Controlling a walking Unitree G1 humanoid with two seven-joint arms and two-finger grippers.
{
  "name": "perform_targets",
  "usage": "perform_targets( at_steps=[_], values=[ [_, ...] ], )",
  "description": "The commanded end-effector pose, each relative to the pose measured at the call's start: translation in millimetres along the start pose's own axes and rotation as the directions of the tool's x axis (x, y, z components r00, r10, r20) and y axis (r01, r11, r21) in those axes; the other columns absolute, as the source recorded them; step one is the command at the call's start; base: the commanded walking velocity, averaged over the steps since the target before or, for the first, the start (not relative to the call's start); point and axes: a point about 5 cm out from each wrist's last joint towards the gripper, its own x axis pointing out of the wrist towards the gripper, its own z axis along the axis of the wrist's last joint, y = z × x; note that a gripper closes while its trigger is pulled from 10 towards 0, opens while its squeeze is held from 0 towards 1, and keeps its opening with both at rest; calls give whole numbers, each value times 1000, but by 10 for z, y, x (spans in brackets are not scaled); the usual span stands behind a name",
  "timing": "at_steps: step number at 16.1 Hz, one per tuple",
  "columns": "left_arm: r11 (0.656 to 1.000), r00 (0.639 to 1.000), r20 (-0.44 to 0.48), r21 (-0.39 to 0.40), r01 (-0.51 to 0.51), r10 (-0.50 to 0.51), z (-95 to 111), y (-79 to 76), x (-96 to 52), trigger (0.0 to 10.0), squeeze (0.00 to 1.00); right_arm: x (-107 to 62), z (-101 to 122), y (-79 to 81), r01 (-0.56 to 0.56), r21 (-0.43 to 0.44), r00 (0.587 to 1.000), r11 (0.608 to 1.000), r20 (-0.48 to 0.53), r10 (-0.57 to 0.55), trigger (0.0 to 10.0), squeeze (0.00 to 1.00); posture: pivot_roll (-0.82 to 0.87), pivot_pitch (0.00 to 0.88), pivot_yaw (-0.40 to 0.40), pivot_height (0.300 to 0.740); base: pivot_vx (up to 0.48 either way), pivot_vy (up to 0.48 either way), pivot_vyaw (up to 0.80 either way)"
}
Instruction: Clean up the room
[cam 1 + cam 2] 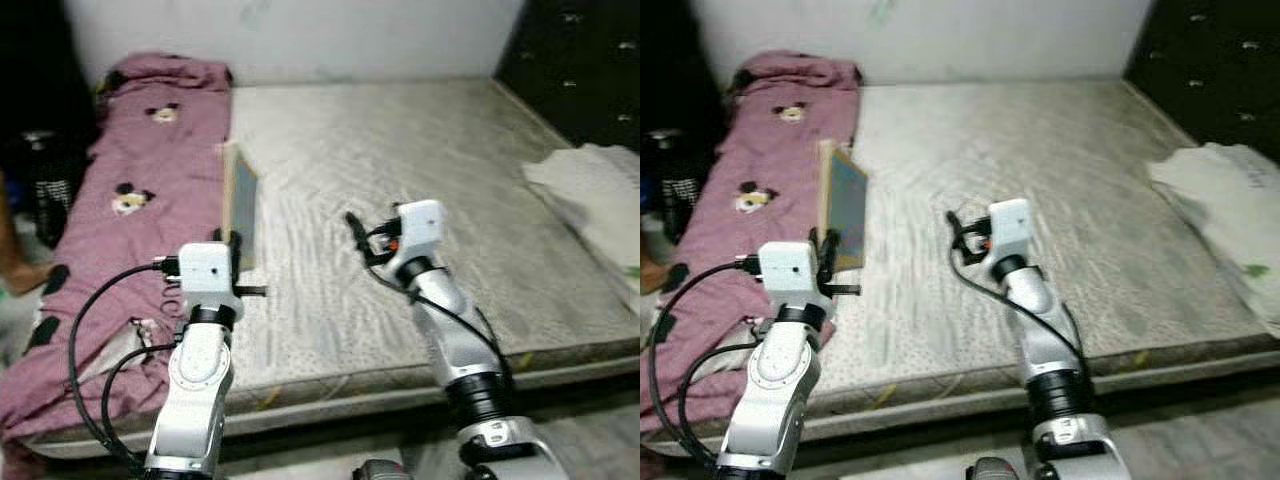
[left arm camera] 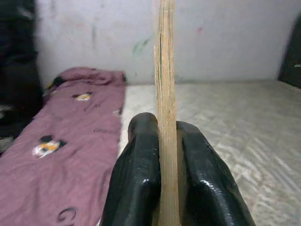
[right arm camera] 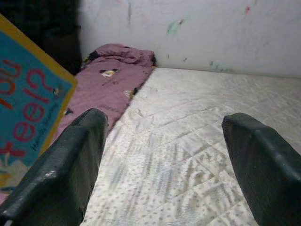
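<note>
A thin book (image 1: 241,203) with a blue cover and yellow border stands upright over the bare mattress (image 1: 420,150), next to the pink blanket. My left gripper (image 1: 233,243) is shut on its lower edge; in the left wrist view the black fingers (image 2: 138,160) pinch the book's (image 2: 165,70) page edge from both sides. My right gripper (image 1: 356,236) hovers open above the middle of the mattress with nothing between its fingers (image 3: 70,155). The book's cover (image 3: 23,108) shows beside it in the right wrist view.
A pink cartoon-print blanket (image 1: 150,160) lies crumpled along the mattress's left side. A white cloth (image 1: 600,190) hangs over the right edge. Dark drawers (image 1: 590,60) stand at the back right, and a black basket (image 1: 45,180) sits on the floor at left.
</note>
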Motion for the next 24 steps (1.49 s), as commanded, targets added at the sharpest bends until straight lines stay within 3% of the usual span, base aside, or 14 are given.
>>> perform_targets(
  at_steps=[1,2,4,5,6,8,9,11,13,14,17,20,24],
  values=[
    [998,998,22,6,-67,66,49,99,-1,10000,0,57,92,65,-30,-13,999,999,31,30,10000,0,-51,9,-31,740,0,0,0],
    [993,992,57,39,-115,112,66,135,-23,10000,0,58,92,66,-29,-14,999,999,30,30,10000,0,-51,9,-31,740,0,0,0],
    [995,999,40,-102,-4,8,14,154,-44,10000,0,60,89,55,-15,-40,1000,999,27,16,10000,0,-50,9,-34,740,0,0,0],
    [994,999,49,-109,-14,19,15,186,-53,10000,0,62,89,54,-11,-46,1000,999,26,12,10000,0,-50,9,-34,740,0,0,0],
    [992,992,51,-69,-110,114,4,315,-47,10000,0,71,102,27,25,-47,999,999,31,-24,10000,0,-44,12,-36,740,0,0,0],
    [990,990,51,-56,-126,129,25,363,-62,10000,0,78,128,-13,65,-81,997,995,39,-62,10000,0,-44,12,-36,740,0,0,0],
    [982,982,23,10,-188,187,-6,420,-83,10000,0,74,125,-44,102,-143,994,984,48,-96,10000,0,-35,14,-40,740,0,0,0],
    [985,986,-12,-37,-169,169,-50,460,-178,10000,0,18,102,-101,123,-86,991,989,54,-119,10000,0,-30,17,-40,740,0,0,0],
    [987,987,5,7,-163,163,-36,565,-374,10000,0,-94,79,-178,149,-8,989,989,20,-149,10000,0,-30,23,-41,740,0,0,0],
    [985,986,-1,32,-169,169,-33,581,-461,10000,0,-161,89,-204,168,-37,985,985,36,-167,10000,0,-28,28,-44,740,0,0,0],
    [986,985,-36,34,-166,167,-53,555,-633,10000,0,-354,54,-262,178,-55,984,983,31,-176,10000,0,-23,35,-46,740,0,0,0],
    [990,988,-68,-14,-137,136,-87,506,-614,10000,0,-393,31,-262,184,-50,983,982,-1,-184,10000,0,-29,38,-49,740,0,0,0],
    [992,990,-65,-23,-126,124,-61,460,-583,10000,0,-424,12,-290,202,-42,978,979,-36,-203,10000,0,-33,43,-49,740,0,0,-200]
  ],
)
